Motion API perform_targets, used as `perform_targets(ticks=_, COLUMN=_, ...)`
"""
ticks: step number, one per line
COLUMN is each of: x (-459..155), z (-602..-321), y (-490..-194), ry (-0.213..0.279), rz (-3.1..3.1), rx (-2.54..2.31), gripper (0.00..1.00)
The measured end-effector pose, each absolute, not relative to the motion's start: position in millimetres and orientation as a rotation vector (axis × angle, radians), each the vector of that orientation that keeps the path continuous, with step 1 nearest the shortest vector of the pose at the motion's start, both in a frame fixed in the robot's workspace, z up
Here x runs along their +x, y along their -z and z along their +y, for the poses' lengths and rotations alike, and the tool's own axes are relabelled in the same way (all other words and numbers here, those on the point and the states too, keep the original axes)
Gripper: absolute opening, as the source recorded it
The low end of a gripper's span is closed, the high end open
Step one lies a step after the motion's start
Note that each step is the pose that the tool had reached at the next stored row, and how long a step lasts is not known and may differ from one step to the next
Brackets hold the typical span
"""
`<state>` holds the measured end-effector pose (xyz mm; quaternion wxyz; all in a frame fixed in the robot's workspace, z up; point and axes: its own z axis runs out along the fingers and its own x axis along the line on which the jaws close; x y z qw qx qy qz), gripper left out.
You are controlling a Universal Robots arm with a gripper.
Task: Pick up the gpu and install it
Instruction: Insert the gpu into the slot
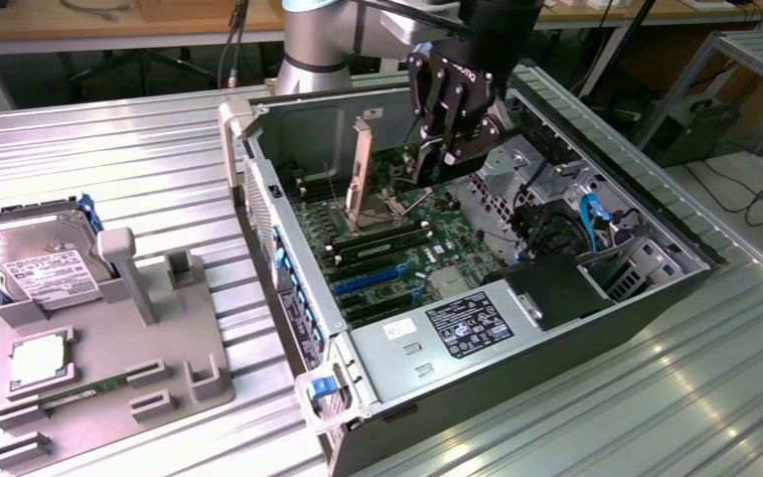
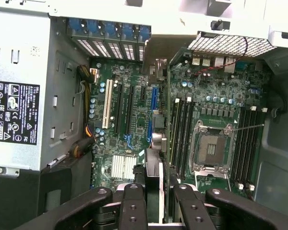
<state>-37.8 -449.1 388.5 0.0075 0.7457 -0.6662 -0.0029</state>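
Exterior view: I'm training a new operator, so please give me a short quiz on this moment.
1. True or false: the gripper hangs over the open case.
2. What stands in the grey tray outside the case? A) hard drive B) fan C) screwdriver
3. Fill in: the gripper is shut on the ____.
Key: 1 true; 2 A; 3 gpu.

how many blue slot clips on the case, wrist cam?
5 blue clips, all in one row along the case edge, over the vented slot covers, next to the power supply. More may be hidden.
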Motion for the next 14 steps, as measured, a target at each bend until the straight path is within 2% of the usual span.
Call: perform_targets(ticks=14, x=-37.8, z=-449.1, y=-379.5, ry=0.009, rz=-2.062, rx=2.350, gripper=0.27)
